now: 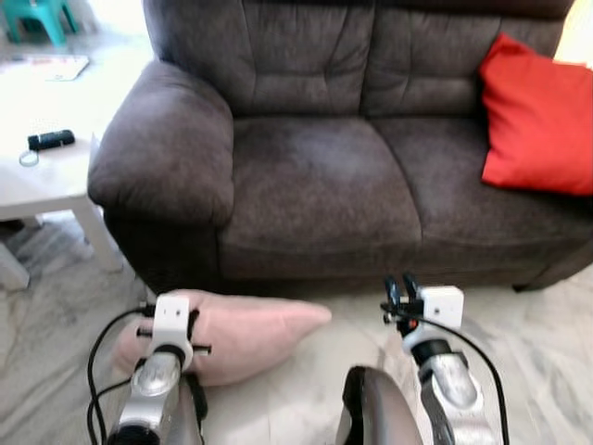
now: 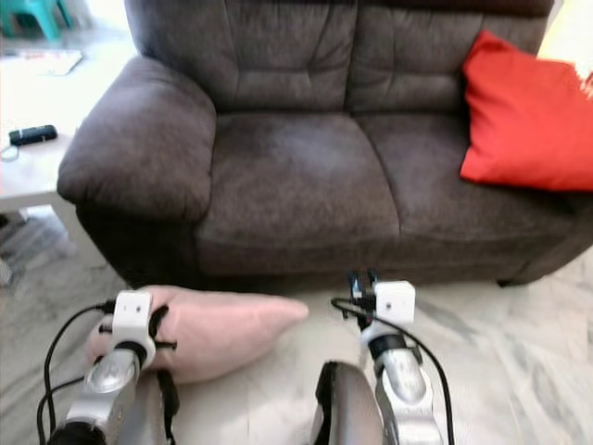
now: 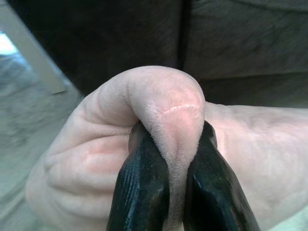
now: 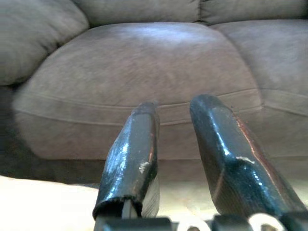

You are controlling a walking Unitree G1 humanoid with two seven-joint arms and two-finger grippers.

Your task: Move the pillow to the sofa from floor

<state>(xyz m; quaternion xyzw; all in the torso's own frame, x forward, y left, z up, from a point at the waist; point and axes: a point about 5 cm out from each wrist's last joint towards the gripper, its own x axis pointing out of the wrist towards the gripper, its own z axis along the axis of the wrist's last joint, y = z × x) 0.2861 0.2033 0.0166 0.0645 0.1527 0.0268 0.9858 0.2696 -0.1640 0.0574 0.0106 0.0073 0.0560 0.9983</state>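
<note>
A pale pink pillow (image 1: 255, 332) hangs above the marble floor just in front of the dark grey sofa (image 1: 315, 185), below its left seat cushion. My left gripper (image 3: 175, 144) is shut on a pinched fold of the pillow (image 3: 163, 101) at its left end; from the head view the left wrist (image 1: 172, 320) covers that spot. My right gripper (image 1: 400, 289) hovers over the floor to the right of the pillow's tip, apart from it. Its fingers (image 4: 137, 139) stand open with nothing between them and point at the sofa's front edge.
A red cushion (image 1: 537, 116) leans in the sofa's right corner. A low white table (image 1: 46, 181) with a black remote (image 1: 51, 140) stands left of the sofa arm. A teal stool (image 1: 37, 17) is far back left. Cables (image 1: 97, 362) trail from my arms.
</note>
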